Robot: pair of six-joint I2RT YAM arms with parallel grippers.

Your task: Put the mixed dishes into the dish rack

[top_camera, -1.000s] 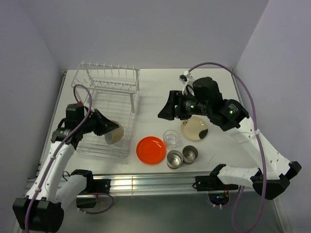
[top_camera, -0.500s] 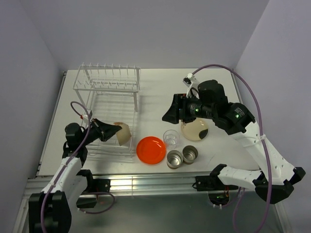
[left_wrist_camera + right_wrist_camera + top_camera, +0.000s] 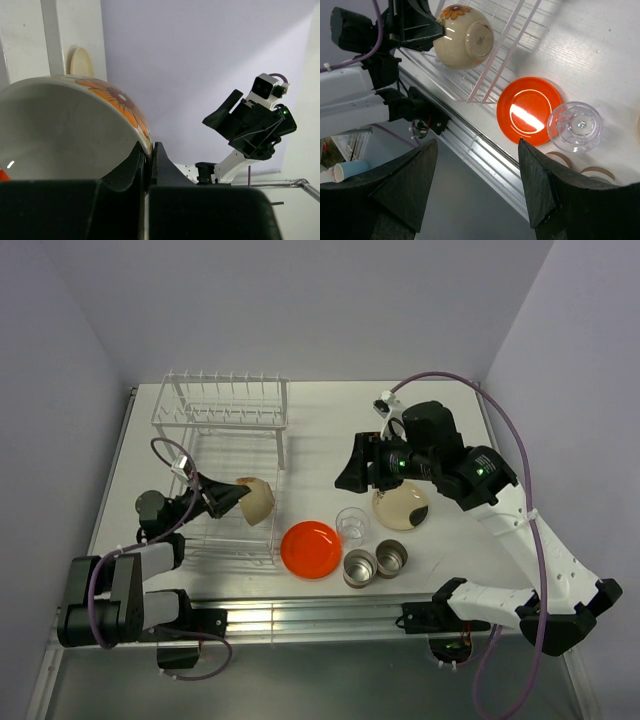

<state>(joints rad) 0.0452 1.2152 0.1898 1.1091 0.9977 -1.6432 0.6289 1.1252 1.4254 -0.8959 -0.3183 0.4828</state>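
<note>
The white wire dish rack [image 3: 228, 423] stands at the left of the table. My left gripper [image 3: 232, 498] is shut on the rim of the white-beige bowl [image 3: 256, 500] and holds it on its side over the rack's near right part. In the left wrist view the fingers [image 3: 148, 155] pinch the bowl wall [image 3: 65, 125]. My right gripper [image 3: 345, 472] is open and empty, hovering above the table right of the rack. Below it are the orange-red plate [image 3: 310, 548], the clear glass [image 3: 352, 524], two steel cups [image 3: 360, 567] [image 3: 391, 557] and the cream plate [image 3: 402, 507].
The right wrist view shows the bowl [image 3: 464, 36] in the rack wires [image 3: 502, 45], the orange-red plate [image 3: 530, 110] and the glass [image 3: 575, 126] near the table's front rail [image 3: 470, 145]. Pale lavender walls close the back and sides.
My left arm has turned its gripper to point level. The bowl has shifted right and slightly back, turning its outside upward. The right gripper has barely moved.
</note>
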